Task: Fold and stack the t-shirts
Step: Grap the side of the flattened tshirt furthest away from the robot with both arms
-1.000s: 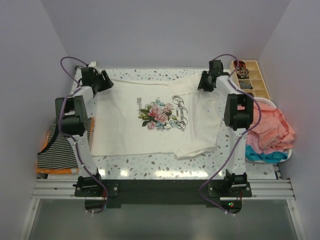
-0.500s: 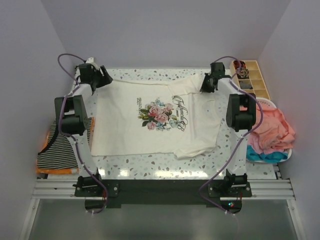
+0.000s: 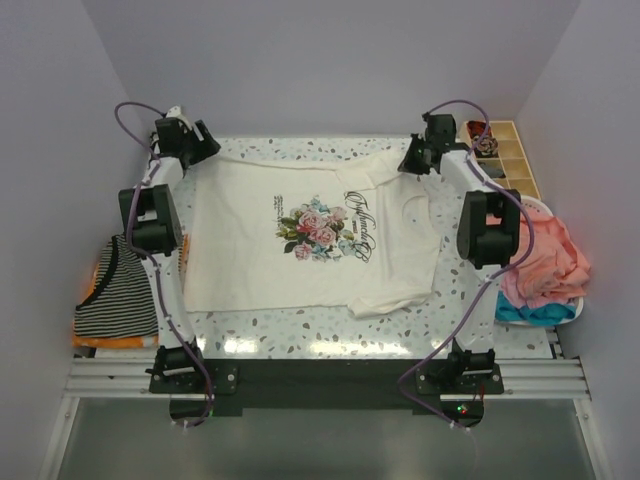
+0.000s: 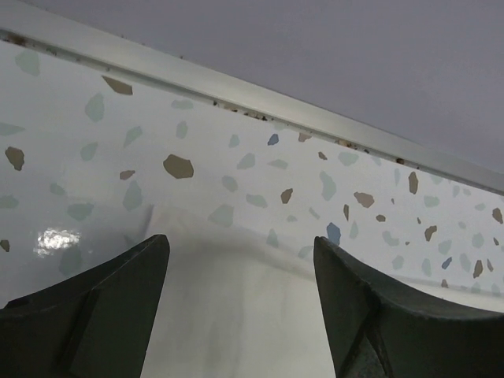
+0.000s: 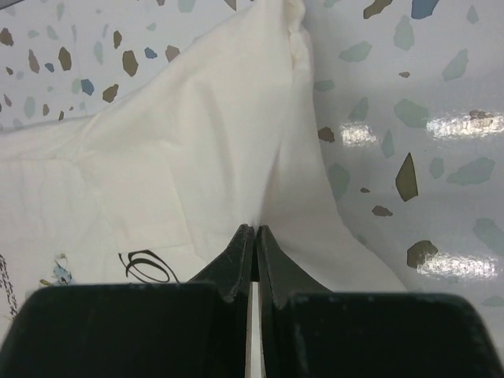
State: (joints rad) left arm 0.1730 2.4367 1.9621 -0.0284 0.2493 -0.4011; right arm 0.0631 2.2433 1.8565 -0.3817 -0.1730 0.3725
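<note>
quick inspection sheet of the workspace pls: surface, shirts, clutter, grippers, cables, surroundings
surface: speckled table, glare patches near the front edge
job's things: cream t-shirt spread out print-up; striped t-shirt lying on an orange one at the left edge; coral-pink pile over blue cloth at the right
clutter: compartmented wooden tray at the far right corner
grippers: left gripper open over the shirt's far corner; right gripper shut, pinching cream cloth
cables: purple cables looping off both arms
surroundings: plain lavender walls, metal rail at the near edge
</note>
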